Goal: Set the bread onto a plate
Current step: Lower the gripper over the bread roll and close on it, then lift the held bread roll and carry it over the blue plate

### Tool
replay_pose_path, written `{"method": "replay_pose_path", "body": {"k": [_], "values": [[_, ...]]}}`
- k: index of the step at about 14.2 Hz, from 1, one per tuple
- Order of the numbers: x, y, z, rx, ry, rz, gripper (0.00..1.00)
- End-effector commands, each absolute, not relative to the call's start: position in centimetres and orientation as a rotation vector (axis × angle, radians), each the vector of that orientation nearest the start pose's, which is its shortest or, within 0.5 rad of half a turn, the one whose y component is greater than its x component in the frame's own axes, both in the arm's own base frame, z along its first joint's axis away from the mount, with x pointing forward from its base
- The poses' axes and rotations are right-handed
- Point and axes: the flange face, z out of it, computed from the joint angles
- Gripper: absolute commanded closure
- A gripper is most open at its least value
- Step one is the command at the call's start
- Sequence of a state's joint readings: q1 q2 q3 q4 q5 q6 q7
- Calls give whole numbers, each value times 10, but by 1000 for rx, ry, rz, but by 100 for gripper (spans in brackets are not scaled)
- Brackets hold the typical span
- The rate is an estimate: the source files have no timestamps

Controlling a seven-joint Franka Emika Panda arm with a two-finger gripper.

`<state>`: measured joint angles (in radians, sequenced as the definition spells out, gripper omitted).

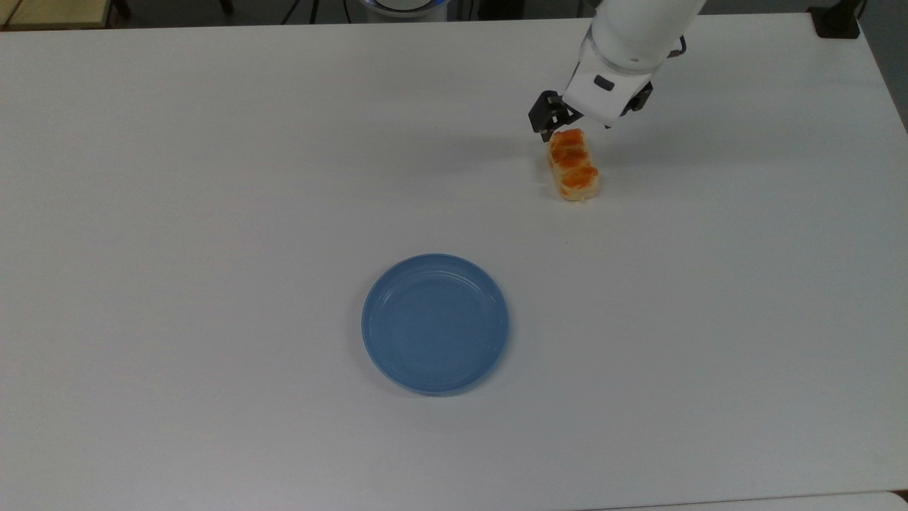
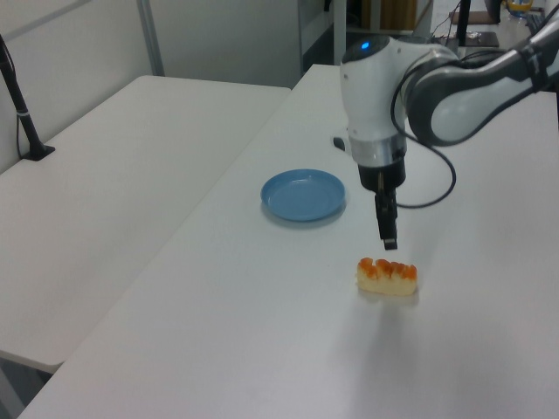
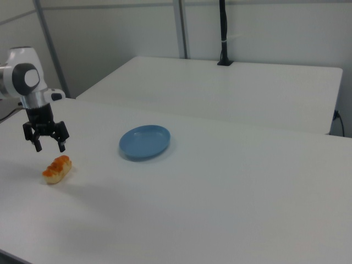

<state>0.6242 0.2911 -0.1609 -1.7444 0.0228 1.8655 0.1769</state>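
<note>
The bread (image 1: 573,165) lies on the white table toward the top view's upper right, a pale-yellow bun with orange-brown bumps. It also shows in the left view as the bread (image 2: 387,276) and in the right view as the bread (image 3: 57,168). My gripper (image 1: 585,117) hovers open just above the bun's far end, touching nothing. The right view shows the gripper (image 3: 49,146) with both fingers spread and pointing down. In the left view the gripper (image 2: 388,240) hangs a little above the bun. The empty blue plate (image 1: 435,323) sits apart, near the table's middle; it appears too as plate (image 2: 303,194) and plate (image 3: 144,142).
A second white table (image 2: 113,166) adjoins this one on the left view's left, with a black post (image 2: 24,122) clamped to its edge. The same post (image 3: 223,33) stands at the back in the right view. A black clamp (image 1: 837,21) sits at the top view's upper-right corner.
</note>
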Motion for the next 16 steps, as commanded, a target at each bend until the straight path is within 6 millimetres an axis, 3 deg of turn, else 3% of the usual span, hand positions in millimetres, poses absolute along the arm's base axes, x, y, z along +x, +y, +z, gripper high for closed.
{"method": "replay_pose_path", "body": {"k": [1,2,3,5,6,8,10,13,16], "values": [[551,302,352,-3183,-420,235,0],[553,308,326,-3195,-428,248,0],[555,308,312,-3203,-434,253,0],[554,309,297,-3210,-443,261,0],[551,311,295,-3211,-451,271,10],[552,310,300,-3206,-455,261,52],[557,304,309,-3196,-437,247,73],[577,279,336,-3185,-370,172,74],[620,229,372,-3178,-296,41,73]]}}
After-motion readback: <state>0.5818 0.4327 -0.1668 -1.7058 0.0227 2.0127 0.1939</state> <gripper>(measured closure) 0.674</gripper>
